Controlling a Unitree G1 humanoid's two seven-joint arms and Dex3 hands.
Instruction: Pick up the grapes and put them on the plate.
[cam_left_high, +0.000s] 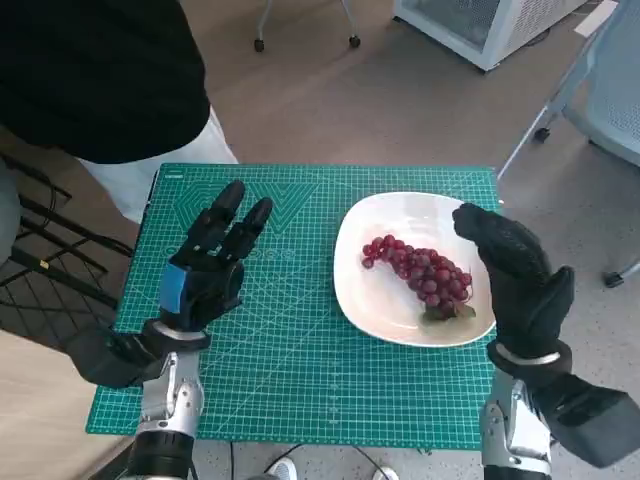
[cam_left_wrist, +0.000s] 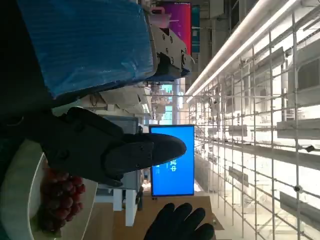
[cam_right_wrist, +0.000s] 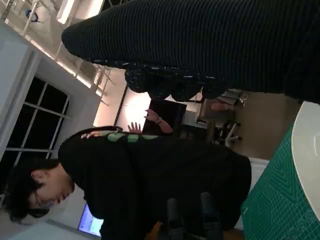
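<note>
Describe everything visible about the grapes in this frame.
The grapes are one bunch of dark red, round berries, looking glossy and intact. The bunch lies flat on the white plate, running diagonally from a narrow tip near the plate's left edge to a wider end by a green leafy bit at the stem. Only the plate touches it. The right hand hovers beside it, holding nothing. The left wrist view shows the same bunch on the plate.

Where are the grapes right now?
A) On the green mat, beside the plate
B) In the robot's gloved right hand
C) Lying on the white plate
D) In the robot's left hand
C. In the head view the red grapes lie on the white plate, and neither the left hand nor the right hand holds anything.
</note>
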